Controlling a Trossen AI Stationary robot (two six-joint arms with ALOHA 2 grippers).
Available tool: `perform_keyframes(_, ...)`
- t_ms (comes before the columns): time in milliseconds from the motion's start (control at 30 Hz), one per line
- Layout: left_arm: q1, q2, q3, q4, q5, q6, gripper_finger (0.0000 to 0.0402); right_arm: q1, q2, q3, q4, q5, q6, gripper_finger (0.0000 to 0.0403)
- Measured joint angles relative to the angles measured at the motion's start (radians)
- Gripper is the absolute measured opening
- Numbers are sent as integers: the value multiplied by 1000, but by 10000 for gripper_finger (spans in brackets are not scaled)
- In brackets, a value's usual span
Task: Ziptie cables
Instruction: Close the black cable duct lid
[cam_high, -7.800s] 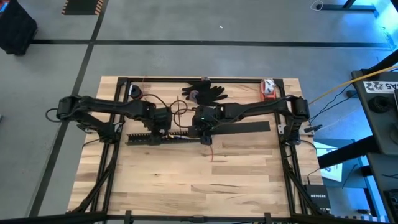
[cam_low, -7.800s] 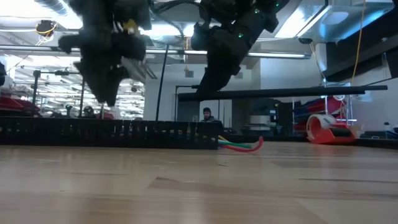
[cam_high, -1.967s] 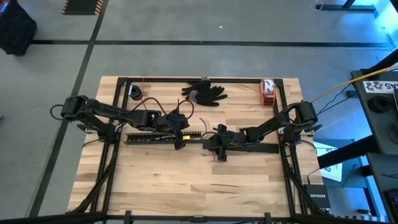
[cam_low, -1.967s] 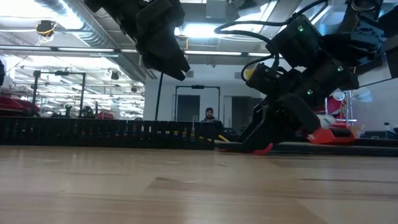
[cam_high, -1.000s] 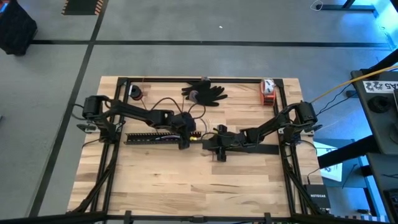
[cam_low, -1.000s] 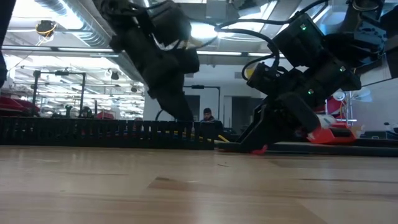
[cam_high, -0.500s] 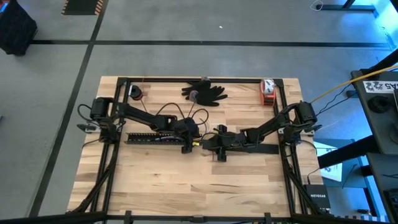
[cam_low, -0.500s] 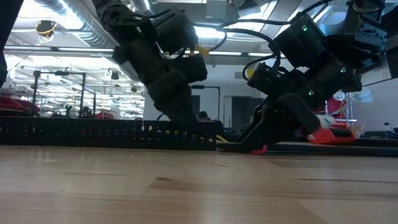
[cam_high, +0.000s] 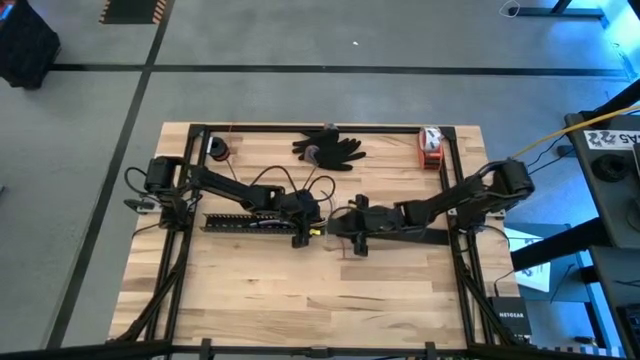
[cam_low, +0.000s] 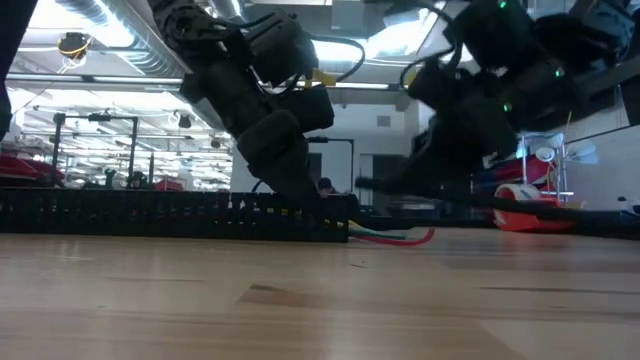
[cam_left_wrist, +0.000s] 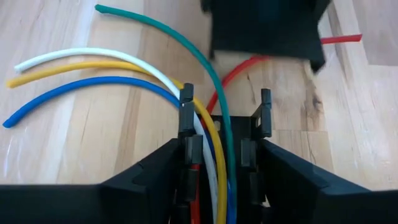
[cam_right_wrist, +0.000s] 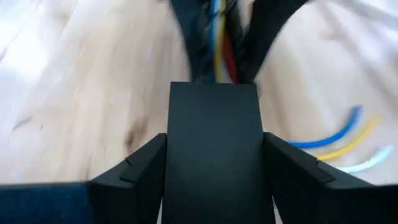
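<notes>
Green, white, yellow, blue and red cables (cam_left_wrist: 155, 74) run out of the right end of the long black slotted bar (cam_high: 240, 222) and fan over the wood (cam_high: 325, 226); their tips lie on the table (cam_low: 395, 236). My left gripper (cam_left_wrist: 217, 174) is down at that bar end (cam_high: 300, 230), its fingers on either side of the channel. My right gripper (cam_right_wrist: 214, 180) is just right of the cables (cam_high: 357, 228), shut on the flat black strip (cam_high: 430, 237). No ziptie shows in any view. My left gripper clasps the slotted bar's right end (cam_left_wrist: 189, 134) between its two fingers, one on each outer wall, slanting down from the table's left. The bar lies on the table, and the cables pass between the walls. My right gripper pinches the flat strip's left end (cam_right_wrist: 214, 106) between its fingers, lying along the strip, coming from the table's right. That end is lifted clear of the table (cam_low: 480, 200).
A black glove (cam_high: 330, 147), a small dark roll (cam_high: 218, 148) and a red-and-white object (cam_high: 431, 142) lie along the far edge. Black frame rails (cam_high: 185, 180) border the table's left and right sides. Bare wood fills the near half (cam_high: 320, 290).
My left gripper moved right along the slotted bar and came down onto its right end, then kept still. My right gripper, which was low on the table, rose in the last half second, lifting the flat strip's left end with it.
</notes>
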Motion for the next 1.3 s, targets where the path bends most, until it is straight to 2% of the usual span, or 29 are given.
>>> perform_keyframes(133, 1, 0, 0, 14, 0, 11, 202, -17, -36, 2, 2, 34, -23, 226)
perform_keyframes(233, 1, 0, -2, 23, 0, 13, 202, -47, -21, 5, -2, -30, -23, 226)
perform_keyframes(500, 1, 0, -2, 44, 0, 12, 203, -59, 70, 122, -80, -103, -71, 227)
perform_keyframes(600, 1, 2, -2, 36, -4, 7, 203, -59, 117, 178, -175, -72, -65, 227)
perform_keyframes(933, 1, 2, -5, 34, -8, 5, 204, -65, 122, 283, -356, -27, -122, 227)
perform_keyframes(1300, 0, 0, -5, 20, 7, 5, 204, -68, 116, 364, -434, 23, -146, 227)
